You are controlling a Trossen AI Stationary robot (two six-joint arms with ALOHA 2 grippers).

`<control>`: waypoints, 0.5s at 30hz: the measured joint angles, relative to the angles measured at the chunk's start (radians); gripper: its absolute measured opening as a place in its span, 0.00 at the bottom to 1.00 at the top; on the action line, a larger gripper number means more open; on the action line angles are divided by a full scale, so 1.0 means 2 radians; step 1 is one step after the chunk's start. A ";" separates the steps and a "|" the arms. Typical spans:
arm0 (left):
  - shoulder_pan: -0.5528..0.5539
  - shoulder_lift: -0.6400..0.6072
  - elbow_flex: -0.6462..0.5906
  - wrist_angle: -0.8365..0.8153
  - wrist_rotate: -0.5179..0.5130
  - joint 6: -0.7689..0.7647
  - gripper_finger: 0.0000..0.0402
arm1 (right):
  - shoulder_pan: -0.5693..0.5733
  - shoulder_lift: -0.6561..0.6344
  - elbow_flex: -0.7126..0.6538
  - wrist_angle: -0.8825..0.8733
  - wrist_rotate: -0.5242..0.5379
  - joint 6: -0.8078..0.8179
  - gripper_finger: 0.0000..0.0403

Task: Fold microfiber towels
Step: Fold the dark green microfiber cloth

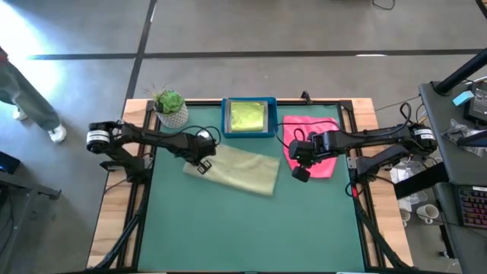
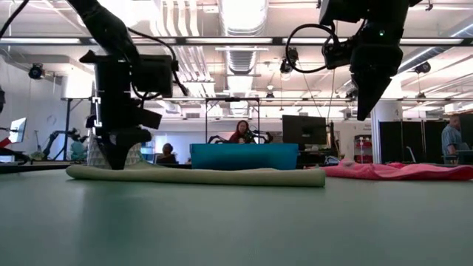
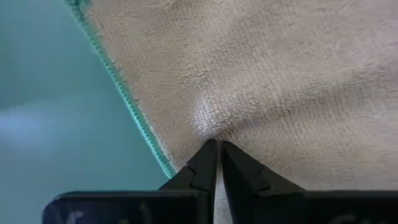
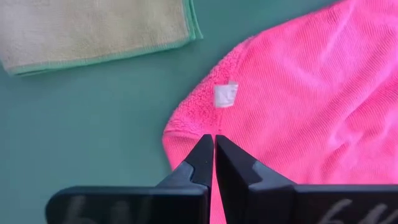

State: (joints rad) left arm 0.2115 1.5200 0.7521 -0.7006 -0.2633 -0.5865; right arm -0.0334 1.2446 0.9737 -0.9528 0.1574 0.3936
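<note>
A large pale sage green microfiber towel [image 1: 242,171] lies folded and flat just in front of the blue rectangular tray [image 1: 249,132]. A lime green cloth [image 1: 247,116] sits folded inside that tray. A hot pink towel [image 1: 316,144] lies rumpled beside the tray.

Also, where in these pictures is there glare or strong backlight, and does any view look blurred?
High view: bright glare on the floor at upper left, beyond the table. Low view: ceiling lights backlight both arms, so the left tool and right tool read as silhouettes. Left wrist view: a pale shiny spot on the sage towel, whose far part looks soft.
</note>
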 joint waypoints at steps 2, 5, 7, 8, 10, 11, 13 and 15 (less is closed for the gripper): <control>0.000 -0.009 0.005 0.000 0.012 -0.001 0.03 | 0.000 0.000 0.000 -0.006 0.000 0.000 0.02; -0.006 -0.031 0.020 0.003 0.015 -0.004 0.03 | 0.000 0.000 0.000 -0.007 0.000 0.000 0.02; -0.012 -0.049 0.033 0.005 0.015 -0.004 0.03 | 0.000 0.000 0.000 -0.007 0.000 0.000 0.02; -0.015 -0.056 0.039 0.010 0.015 -0.004 0.03 | 0.000 0.000 0.000 -0.007 0.000 0.000 0.02; -0.022 -0.073 0.045 0.032 0.015 -0.002 0.03 | 0.000 0.000 0.000 -0.007 0.000 0.000 0.02; -0.027 -0.080 0.046 0.051 0.015 -0.001 0.03 | 0.000 0.000 0.000 -0.006 0.000 -0.001 0.02; -0.038 -0.090 0.046 0.102 0.017 -0.001 0.03 | 0.000 -0.001 0.000 -0.004 0.000 -0.001 0.02; -0.050 -0.091 0.046 0.147 0.024 0.000 0.03 | 0.000 -0.001 0.000 -0.004 0.000 -0.001 0.02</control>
State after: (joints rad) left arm 0.1123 1.3384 0.8436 -0.4075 -0.2154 -0.5870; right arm -0.0334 1.2434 0.9737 -0.9612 0.1570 0.3924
